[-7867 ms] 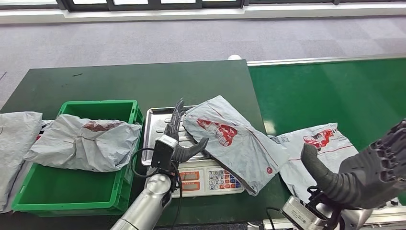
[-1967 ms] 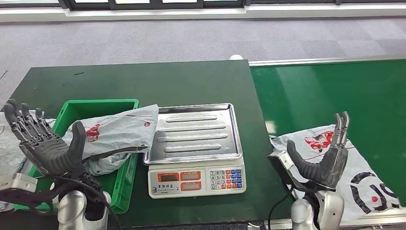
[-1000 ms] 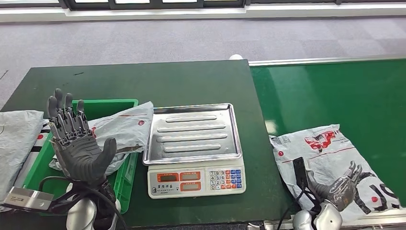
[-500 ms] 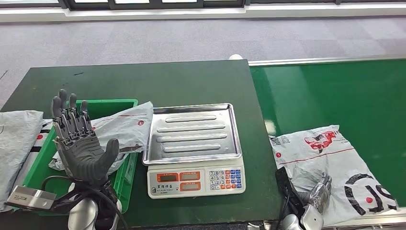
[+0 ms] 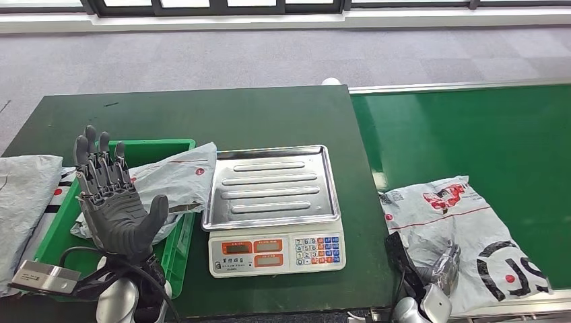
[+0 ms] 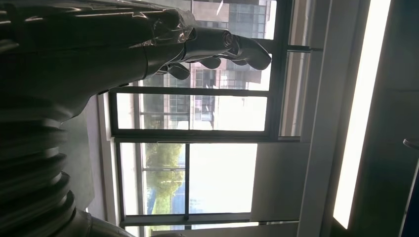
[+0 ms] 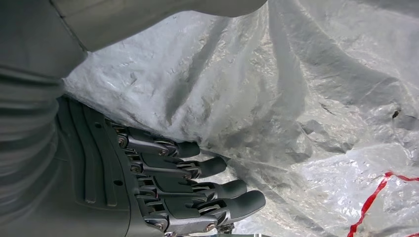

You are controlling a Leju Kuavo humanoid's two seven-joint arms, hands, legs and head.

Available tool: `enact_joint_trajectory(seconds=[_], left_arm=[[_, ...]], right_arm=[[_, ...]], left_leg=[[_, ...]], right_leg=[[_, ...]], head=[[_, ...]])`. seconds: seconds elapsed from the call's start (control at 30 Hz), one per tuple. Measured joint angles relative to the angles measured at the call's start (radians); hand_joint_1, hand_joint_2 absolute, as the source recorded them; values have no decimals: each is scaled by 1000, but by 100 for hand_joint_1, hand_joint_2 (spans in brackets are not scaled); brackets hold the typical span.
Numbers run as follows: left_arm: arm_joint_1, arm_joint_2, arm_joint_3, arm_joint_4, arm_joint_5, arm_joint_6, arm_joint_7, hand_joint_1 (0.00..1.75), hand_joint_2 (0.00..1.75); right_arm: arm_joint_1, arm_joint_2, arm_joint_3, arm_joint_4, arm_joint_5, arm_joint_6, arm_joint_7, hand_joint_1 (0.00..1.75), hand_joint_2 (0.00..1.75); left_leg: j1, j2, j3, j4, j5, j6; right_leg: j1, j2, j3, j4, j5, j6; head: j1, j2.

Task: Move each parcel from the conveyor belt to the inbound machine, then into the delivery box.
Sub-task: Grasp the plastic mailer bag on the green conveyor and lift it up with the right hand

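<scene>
Starting at the far left, we see a grey parcel lying on the worktop beside the green delivery box, and the parcel that sat on the scale some seconds ago now lies in that box as the boxed parcel, its edge draped over the rim. Our left robot hand is raised in front of the box, palm up and fingers spread, holding nothing; it has barely shifted in the last second, which we read as that parcel's cycle being finished. In the middle, the inbound machine, a scale with a steel tray, now stands bare and ready for the next weighing. To the right, on the green conveyor belt, the next parcel has been tugged slightly to the left in the last half second. Our right robot hand has dropped low onto its near edge; the wrist view shows the fingers nearly straight against crumpled film. Whether they truly pinch the film we cannot tell, though the thumb shows over the bag.
</scene>
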Motion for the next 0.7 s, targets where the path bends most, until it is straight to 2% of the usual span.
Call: enact_joint_trajectory(seconds=[0.17, 0.3, 0.43, 0.7], left_arm=[[0, 0, 0, 0, 0, 0, 0, 0, 175], [0, 0, 0, 0, 0, 0, 0, 0, 175], [1, 0, 0, 0, 0, 4, 0, 0, 175], [13, 3, -7, 0, 0, 28, 0, 0, 175]], right_arm=[[-1, -1, 0, 5, 0, 1, 0, 0, 175], [-4, -2, 0, 10, -1, 22, -1, 175, 175], [-11, -4, 0, 20, -1, 43, -14, 175, 175], [-16, -13, -1, 24, 4, 19, -27, 175, 175]], left_leg=[[0, 0, 1, 0, 0, 0], [0, 1, 2, 0, 0, 0], [0, 2, 3, 0, 0, 0], [0, 4, 3, 1, 0, 0]], right_leg=[[0, 0, 1, 0, 0, 0], [0, 1, 2, 0, 0, 0], [0, 1, 2, 0, 0, 0], [0, 3, 3, -1, 1, 1]], head=[[0, 0], [0, 0], [0, 0], [0, 0]])
